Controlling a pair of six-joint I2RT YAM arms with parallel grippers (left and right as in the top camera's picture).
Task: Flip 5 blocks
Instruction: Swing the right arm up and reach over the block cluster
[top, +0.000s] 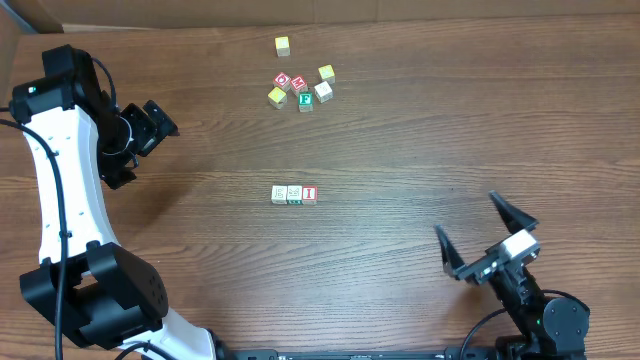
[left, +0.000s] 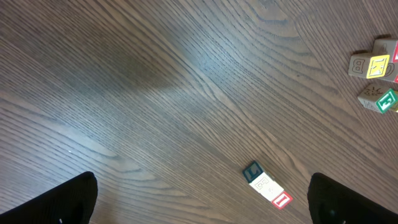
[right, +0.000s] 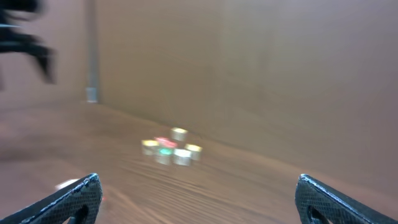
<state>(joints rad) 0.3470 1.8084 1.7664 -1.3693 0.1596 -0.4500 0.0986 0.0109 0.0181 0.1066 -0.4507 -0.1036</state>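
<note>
Left claw (top: 140, 147), right claw (top: 467, 213) wide open, empty. Red "I" block (top: 310, 193), green "F" block (top: 305, 100) well apart.

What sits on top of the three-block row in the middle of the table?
Nothing: the row lies uncovered on the table, its top faces showing, with the red I block at one end. The faces underneath are hidden.
</note>
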